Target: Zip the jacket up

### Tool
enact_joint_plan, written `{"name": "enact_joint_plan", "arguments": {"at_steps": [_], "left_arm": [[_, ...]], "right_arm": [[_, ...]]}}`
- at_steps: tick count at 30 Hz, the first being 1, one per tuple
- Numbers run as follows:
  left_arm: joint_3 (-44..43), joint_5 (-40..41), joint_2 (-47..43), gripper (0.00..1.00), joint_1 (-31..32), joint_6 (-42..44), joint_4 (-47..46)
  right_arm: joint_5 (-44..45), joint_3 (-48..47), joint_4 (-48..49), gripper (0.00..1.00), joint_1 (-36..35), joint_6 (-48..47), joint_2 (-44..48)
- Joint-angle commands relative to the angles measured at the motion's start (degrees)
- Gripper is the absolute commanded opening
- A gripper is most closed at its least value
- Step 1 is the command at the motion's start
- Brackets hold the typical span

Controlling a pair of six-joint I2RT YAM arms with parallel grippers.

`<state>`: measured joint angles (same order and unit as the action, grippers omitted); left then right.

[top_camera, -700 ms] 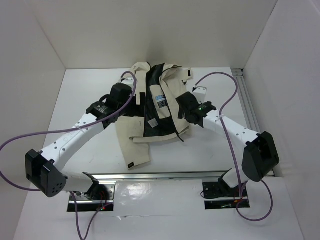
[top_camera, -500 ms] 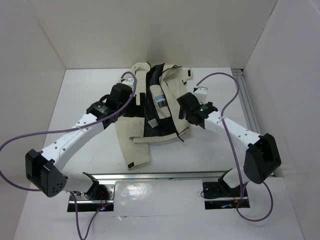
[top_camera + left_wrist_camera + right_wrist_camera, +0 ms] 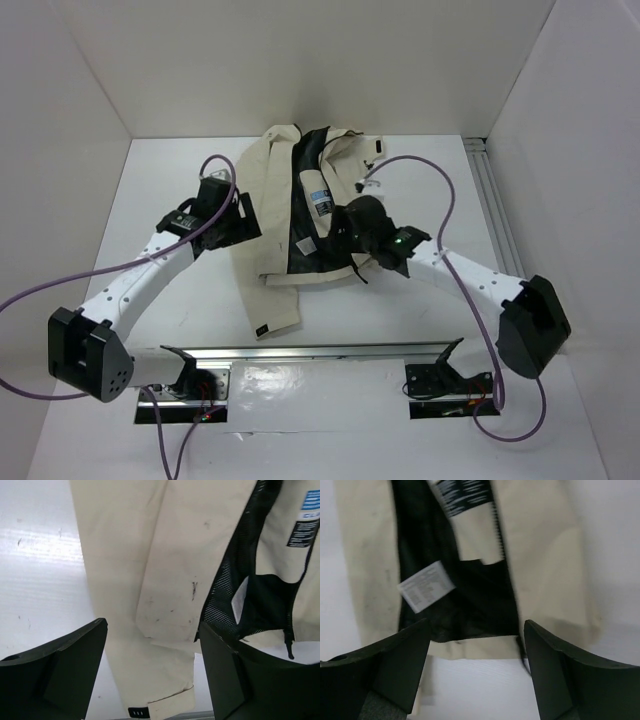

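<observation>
The cream jacket (image 3: 272, 190) lies open on the white table, its black lining (image 3: 305, 225) and white-blue label (image 3: 320, 200) showing. One sleeve runs toward the near edge and ends in a cuff with a black tab (image 3: 262, 328). My left gripper (image 3: 243, 215) is open and empty above the jacket's left edge. In the left wrist view it (image 3: 152, 680) hangs over the sleeve (image 3: 150, 590). My right gripper (image 3: 342, 230) is open and empty over the open front. In the right wrist view it (image 3: 477, 670) is above the bottom hem (image 3: 480, 647), with the zipper teeth (image 3: 497, 530) and a white care tag (image 3: 426, 586) beyond.
A metal rail (image 3: 320, 352) runs along the table's near edge and another (image 3: 495, 210) along the right side. White walls close in the left, back and right. Purple cables (image 3: 445, 200) loop above both arms.
My left gripper has drawn back to the left, off the jacket's middle. My right gripper has moved left and now sits over the open front near the hem.
</observation>
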<state>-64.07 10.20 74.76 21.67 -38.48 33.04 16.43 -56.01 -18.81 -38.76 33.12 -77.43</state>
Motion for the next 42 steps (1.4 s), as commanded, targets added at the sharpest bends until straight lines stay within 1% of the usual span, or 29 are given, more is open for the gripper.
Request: {"name": "enact_joint_plan", "arguments": {"at_steps": [1,2,3,5,6,11,17,22,25,32,34,35,37,39,40,41,42], "left_arm": [[2.5,-1.0,-4.3,0.87,-2.0,-5.0,-0.7],[3.2,-1.0,-4.8,0.87,-2.6,-5.0,-0.7],[3.2,-1.5,-5.4,0.87,-3.3,-5.5,-0.7],[3.7,-2.9,-6.0,0.87,-5.2,-5.6,-0.7],[3.7,-3.4,-6.0,0.87,-5.8,-5.6,-0.7],[3.7,-5.2,-7.8,0.88,-7.9,-3.6,-0.7],[4.2,-7.0,-8.3,0.89,-8.4,-3.6,-0.7],[4.2,-7.6,-7.7,0.89,-8.4,-3.6,-0.7],[4.2,-7.6,-7.7,0.89,-8.4,-3.1,-1.2],[5.9,-8.1,-7.7,0.89,-8.4,-3.1,-1.2],[6.5,-8.8,-8.2,0.89,-8.4,-3.1,-1.7],[6.5,-9.3,-8.2,0.89,-8.4,-3.1,-1.7],[7.3,-9.8,-8.8,0.89,-8.4,-3.1,-1.7],[9.0,-11.2,-9.3,0.89,-8.4,-3.1,-2.3],[9.7,-12.8,-9.3,0.89,-8.4,-3.1,-2.9],[11.5,-13.5,-9.3,0.89,-8.4,-3.1,-3.5],[12.3,-14.1,-9.3,0.89,-8.4,-2.6,-4.2]], "right_arm": [[-5.5,-3.7,9.8,0.81,-6.5,-0.7,-5.9],[-5.5,-4.7,9.8,0.80,-8.1,-0.7,-7.5],[-5.5,-6.4,11.7,0.80,-11.1,-0.1,-9.0],[-6.4,-7.9,13.4,0.78,-13.3,0.5,-13.6],[-7.0,-9.2,14.2,0.72,-14.0,0.5,-15.0],[-9.2,-12.1,17.2,0.70,-15.1,2.5,-22.6],[-10.3,-12.7,18.4,0.70,-14.5,4.8,-25.9],[-12.3,-12.7,19.6,0.70,-13.3,4.8,-27.8],[-13.8,-13.2,19.6,0.65,-13.3,4.8,-28.9],[-15.9,-11.7,22.7,0.65,-12.7,5.5,-28.4],[-16.7,-10.0,25.0,0.61,-12.7,6.7,-26.8],[-17.3,-7.5,28.4,0.56,-12.1,6.7,-25.9],[-18.0,-5.3,30.6,0.42,-11.6,8.1,-23.7],[-18.7,-4.6,31.2,0.36,-10.3,8.1,-23.2],[-18.7,-4.6,31.2,0.32,-10.3,8.1,-23.2],[-18.7,-4.6,31.2,0.32,-10.3,8.1,-23.2],[-19.2,-4.6,31.2,0.27,-10.3,8.1,-23.2]]}}
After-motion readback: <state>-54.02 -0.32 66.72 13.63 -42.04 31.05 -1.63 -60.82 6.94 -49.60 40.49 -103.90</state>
